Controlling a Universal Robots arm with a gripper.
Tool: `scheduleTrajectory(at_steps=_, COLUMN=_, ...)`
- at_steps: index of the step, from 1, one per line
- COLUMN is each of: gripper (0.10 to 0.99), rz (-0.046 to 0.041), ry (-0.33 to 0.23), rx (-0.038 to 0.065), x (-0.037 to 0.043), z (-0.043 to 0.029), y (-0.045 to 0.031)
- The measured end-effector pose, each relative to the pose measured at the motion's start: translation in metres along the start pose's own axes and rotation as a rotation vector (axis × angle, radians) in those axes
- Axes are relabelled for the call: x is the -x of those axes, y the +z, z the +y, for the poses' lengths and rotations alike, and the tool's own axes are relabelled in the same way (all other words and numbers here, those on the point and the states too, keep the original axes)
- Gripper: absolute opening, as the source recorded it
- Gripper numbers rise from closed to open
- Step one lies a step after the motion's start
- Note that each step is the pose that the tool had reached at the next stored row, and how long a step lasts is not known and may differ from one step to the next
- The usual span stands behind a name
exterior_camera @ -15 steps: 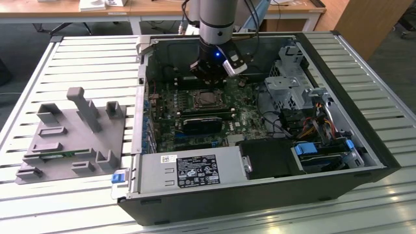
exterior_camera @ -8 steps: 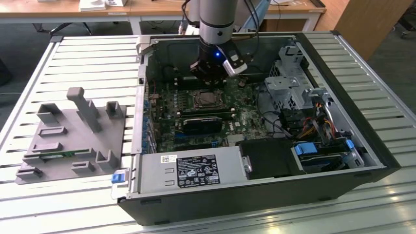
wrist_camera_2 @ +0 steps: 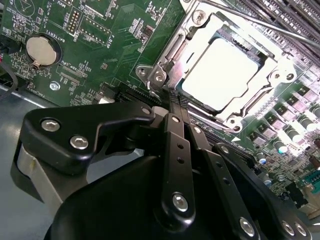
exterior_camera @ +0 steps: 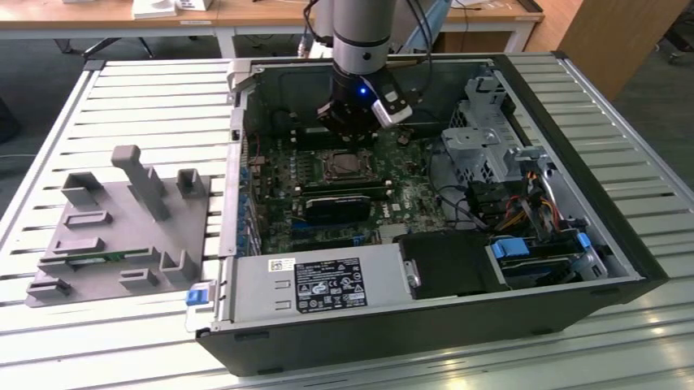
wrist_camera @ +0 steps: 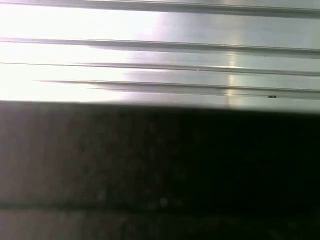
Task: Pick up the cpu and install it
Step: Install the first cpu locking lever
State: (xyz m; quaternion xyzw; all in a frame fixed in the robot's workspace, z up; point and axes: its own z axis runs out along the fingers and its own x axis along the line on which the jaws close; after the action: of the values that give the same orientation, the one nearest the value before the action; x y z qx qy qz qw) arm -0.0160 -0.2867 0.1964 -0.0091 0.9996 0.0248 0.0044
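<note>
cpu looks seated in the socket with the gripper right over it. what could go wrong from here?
1. The cpu lies in the socket, but its retention frame may not be latched; a nudge could shift the chip.
2. The gripper hangs close to the socket's corner; any sideways move risks catching the frame or its lever.
3. The coin battery and small motherboard parts sit near the gripper's black linkage.

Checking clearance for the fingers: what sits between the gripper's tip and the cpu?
In the second wrist view, the socket's metal frame edge lies between the gripper and the cpu; nothing else intervenes.
</note>
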Motion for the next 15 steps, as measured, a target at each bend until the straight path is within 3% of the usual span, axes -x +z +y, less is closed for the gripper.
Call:
scheduleTrajectory(at_steps=3, gripper=0.106, rz=-0.0006, ry=0.000, rx=0.003, x=0.0002, z=0.0005, y=-0.0012)
scheduleTrajectory(at_steps=8, gripper=0.106, rz=0.0000, ry=0.000, rx=0.002, x=0.0002, z=0.0010, y=-0.0153)
scheduleTrajectory(at_steps=15, gripper=0.106, rz=-0.0001, ry=0.000, rx=0.003, x=0.0003, z=-0.0017, y=-0.0158)
